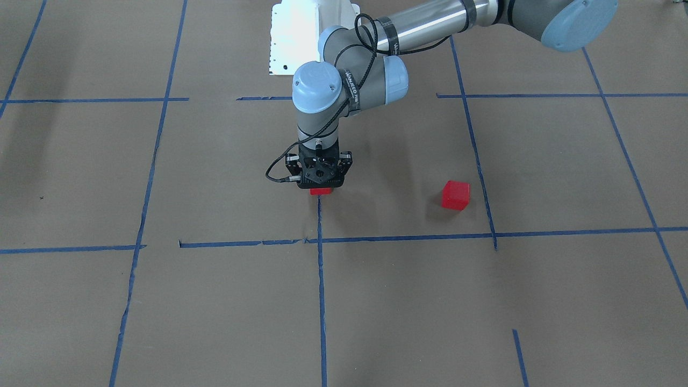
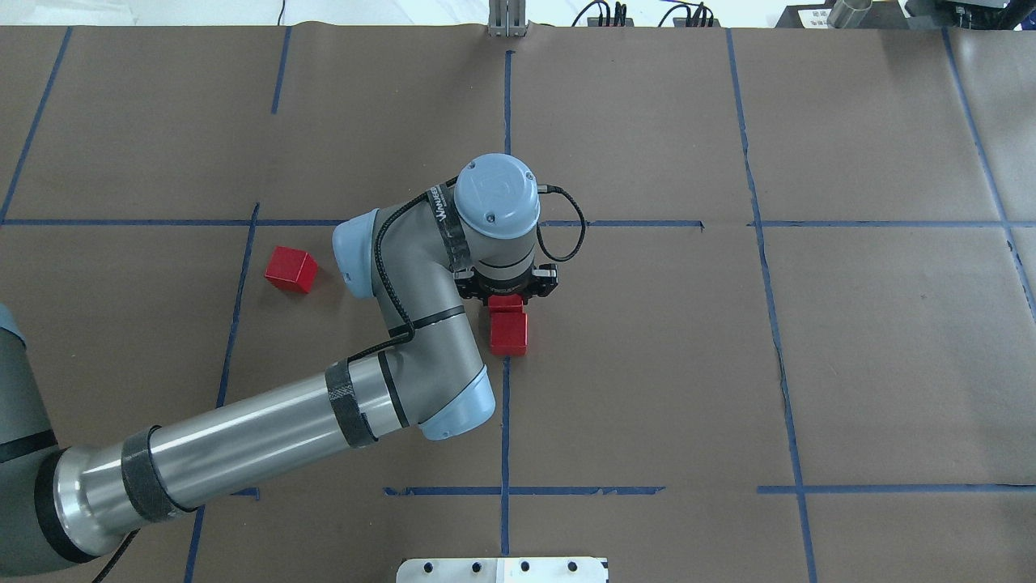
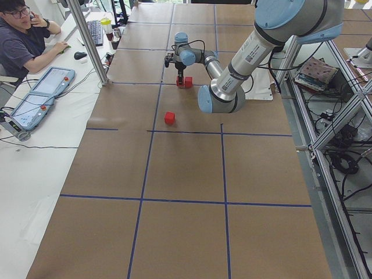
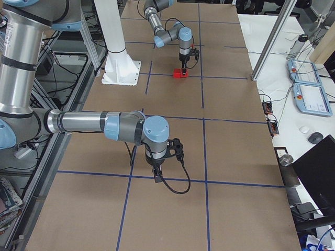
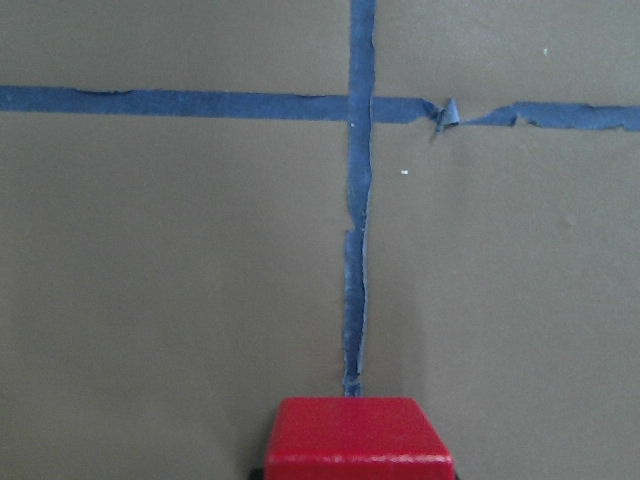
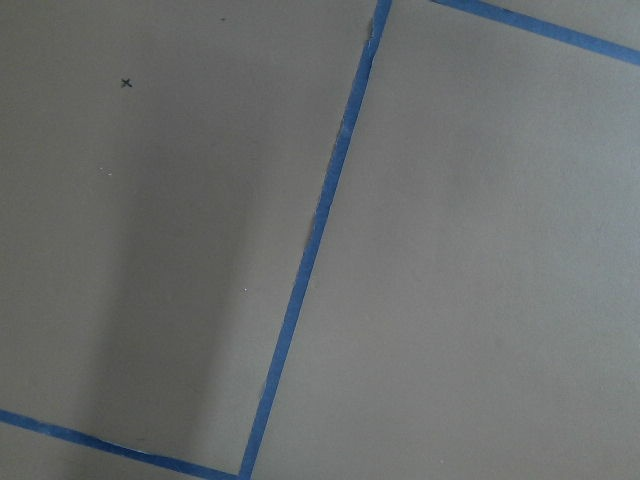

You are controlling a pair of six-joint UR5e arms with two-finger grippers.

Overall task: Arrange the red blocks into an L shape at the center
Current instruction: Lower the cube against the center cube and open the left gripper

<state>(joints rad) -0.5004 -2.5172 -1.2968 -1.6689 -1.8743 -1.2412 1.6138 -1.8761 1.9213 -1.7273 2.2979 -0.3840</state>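
Red blocks, three small bright-red matte cubes: two together at the middle, one apart. No L shape yet.

Near block (image 2: 508, 333): lies flat on the brown paper surface (image 2: 890, 364), at the middle of the centre cell (image 2: 647, 356), the large rectangle outlined in blue tape. Sits on the course of the lengthwise blue tape line (image 2: 505, 421) that splits that cell, at the far end of the line's near stretch.

Far block (image 2: 506, 304): sits directly beyond the near block, in line with it, touching or very nearly so. Mostly covered from overhead by the left gripper (image 2: 506, 293). Shows only as a red sliver under the black gripper body in the front-facing view. Fills the lower edge of the left wrist view, with tape running on beyond it.

Stray block (image 2: 290, 270): stands alone toward the robot's left, inside the centre cell, near its left border tape. Well apart from the pair and turned askew to the grid.

Left gripper: points straight down over the far block. Fingers clamped on the block.

Right gripper (image 4: 156, 179): seen only in the right-side view. Hangs well above bare paper far to the robot's right, close to a tape line and well apart from every block. Jaw state cannot be told.

Seated operator in a dark shirt (image 3: 23, 29): at the white bench beyond the table's far edge.
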